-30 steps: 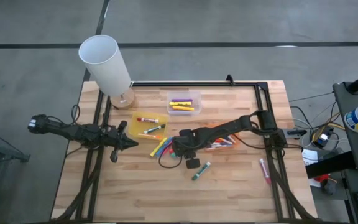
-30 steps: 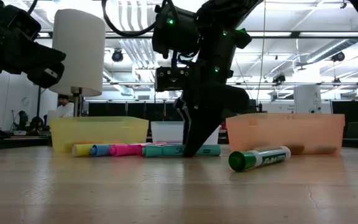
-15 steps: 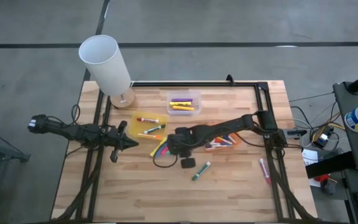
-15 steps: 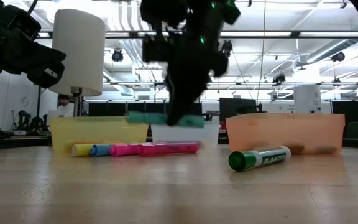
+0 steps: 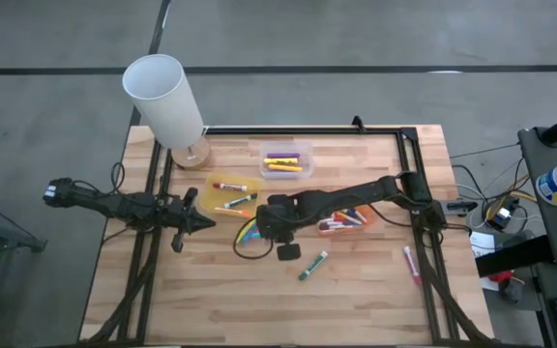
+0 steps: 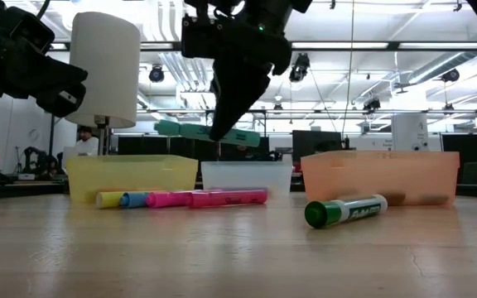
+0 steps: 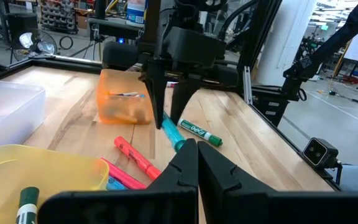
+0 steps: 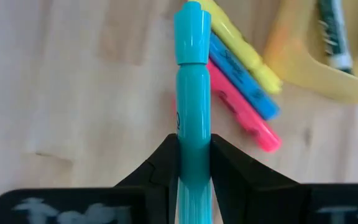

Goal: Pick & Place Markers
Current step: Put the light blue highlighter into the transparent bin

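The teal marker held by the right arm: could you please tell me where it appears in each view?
High view: not discernible, hidden under the right pincer.
Low view: teal marker, upper centre, lifted above the trays.
Left wrist view, centre, below the pincer.
Right wrist view, centre, between the fingers.
Shared landmark: yellow tray.

Overhead, table-level and wrist cameras share the table.

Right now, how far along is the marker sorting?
Partway, it seems: markers already lie in the yellow tray, the clear tray and the orange tray. In hand: the right claw is shut on a teal marker, lifted off the table. Left: the loose cluster, a green marker and a pink marker. The left claw waits shut.
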You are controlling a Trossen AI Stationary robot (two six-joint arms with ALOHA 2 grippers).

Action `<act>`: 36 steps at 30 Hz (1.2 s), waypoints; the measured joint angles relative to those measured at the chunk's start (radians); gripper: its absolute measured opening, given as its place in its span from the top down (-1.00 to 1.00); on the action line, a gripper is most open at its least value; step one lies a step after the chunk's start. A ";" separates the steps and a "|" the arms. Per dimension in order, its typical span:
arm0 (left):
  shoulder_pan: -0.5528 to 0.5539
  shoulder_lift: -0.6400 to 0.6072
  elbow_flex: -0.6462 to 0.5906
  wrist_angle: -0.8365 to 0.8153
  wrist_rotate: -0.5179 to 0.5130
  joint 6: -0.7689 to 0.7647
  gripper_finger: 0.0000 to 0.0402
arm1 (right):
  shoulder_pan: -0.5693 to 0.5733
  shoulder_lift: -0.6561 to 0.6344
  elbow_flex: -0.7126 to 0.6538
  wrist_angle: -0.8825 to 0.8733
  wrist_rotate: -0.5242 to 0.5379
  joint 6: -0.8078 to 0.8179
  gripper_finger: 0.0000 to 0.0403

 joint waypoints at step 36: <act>0.000 0.000 0.000 0.000 0.000 0.000 1.00 | -0.534 -0.002 0.000 -0.045 0.063 -0.152 0.65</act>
